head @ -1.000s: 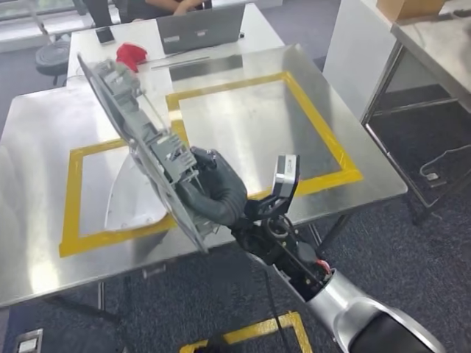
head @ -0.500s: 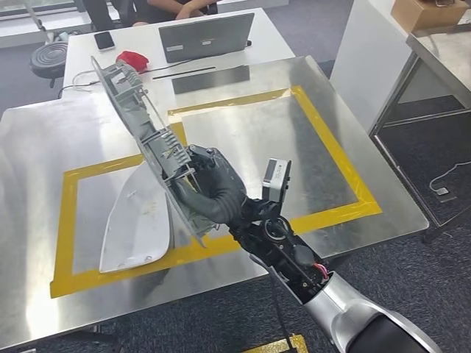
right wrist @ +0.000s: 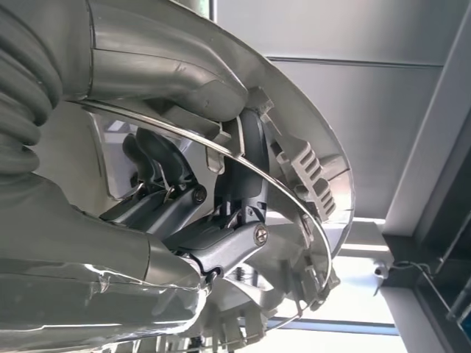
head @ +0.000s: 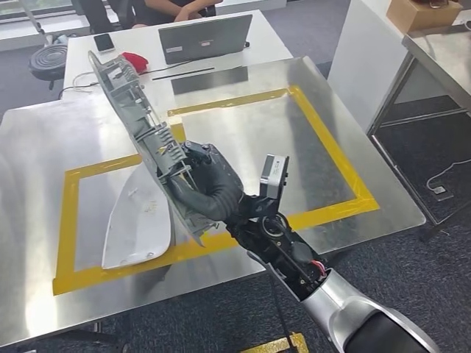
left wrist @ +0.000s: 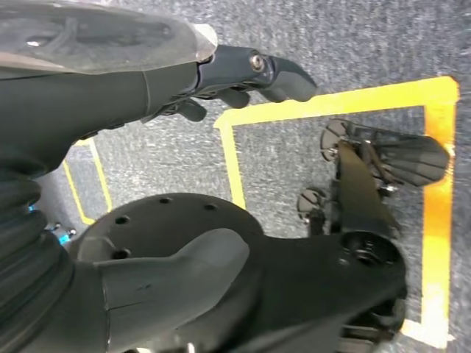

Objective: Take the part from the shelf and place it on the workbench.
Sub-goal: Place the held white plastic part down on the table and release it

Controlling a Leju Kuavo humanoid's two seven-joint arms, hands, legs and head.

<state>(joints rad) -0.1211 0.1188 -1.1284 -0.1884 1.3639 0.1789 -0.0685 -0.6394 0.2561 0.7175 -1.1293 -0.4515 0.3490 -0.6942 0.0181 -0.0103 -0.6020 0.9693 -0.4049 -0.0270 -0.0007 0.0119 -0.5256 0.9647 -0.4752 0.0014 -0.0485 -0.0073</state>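
A round grey plastic wheel cover with ribs and clips hangs tilted above the steel workbench (head: 250, 140). My right hand (head: 213, 191) grips its lower side, fingers wrapped round the edge. Its top edge points toward the far left of the bench. In the right wrist view the dark fingers (right wrist: 244, 169) clamp the part's ribbed rim (right wrist: 311, 169). A white curved panel (head: 139, 220) lies flat on the bench inside the yellow tape frame (head: 69, 220), just below and left of the held part. My left hand (left wrist: 261, 70) hangs over grey carpet and holds nothing.
Behind the bench a white table carries a laptop (head: 205, 37), a red object (head: 135, 60) and a phone (head: 104, 42); a person sits there. A white panel (head: 366, 51) and a second steel table (head: 444, 51) with a cardboard box stand to the right.
The whole picture has shifted, so the camera moved and the bench now sits lower and nearer. The part stays in my right hand, now a little further over the bench.
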